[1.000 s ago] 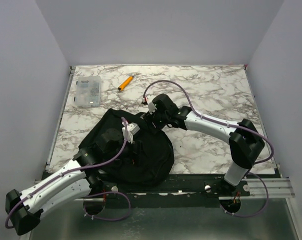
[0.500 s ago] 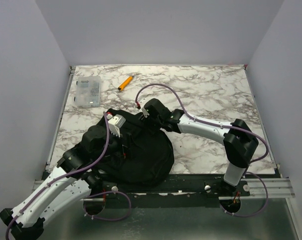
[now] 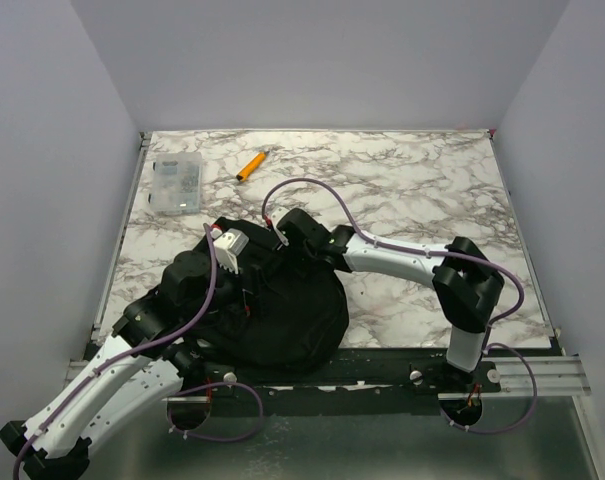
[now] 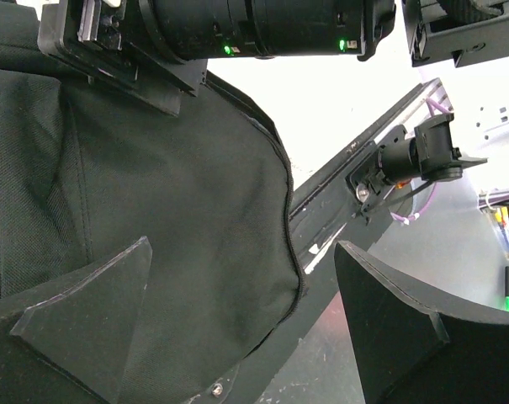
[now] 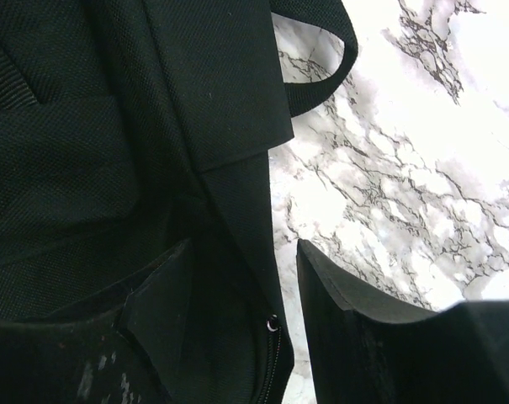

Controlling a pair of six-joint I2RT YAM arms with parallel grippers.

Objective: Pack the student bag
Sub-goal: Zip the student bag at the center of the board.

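The student bag (image 3: 292, 315) is a large black fabric backpack lying near the table's front edge. My left gripper (image 3: 254, 287) hangs over its upper middle. In the left wrist view it (image 4: 241, 252) is open, one finger (image 4: 94, 311) over the bag's cloth (image 4: 178, 194) and the other past the zipped edge (image 4: 289, 252). My right gripper (image 3: 282, 252) is at the bag's far edge. In the right wrist view it (image 5: 241, 252) is open and straddles a fabric flap (image 5: 229, 101) beside a zipper end (image 5: 273, 324). A strap loop (image 5: 342, 50) lies on the marble.
An orange marker (image 3: 250, 165) and a clear plastic box (image 3: 176, 185) lie at the far left of the marble table (image 3: 422, 180). The table's dark front rail (image 3: 382, 365) runs in front of the bag, and the right arm's base (image 4: 414, 156) stands there. White walls enclose three sides.
My left wrist has swung left and back over the bag. My right gripper has turned in place at the bag's far edge. The bag has barely shifted.
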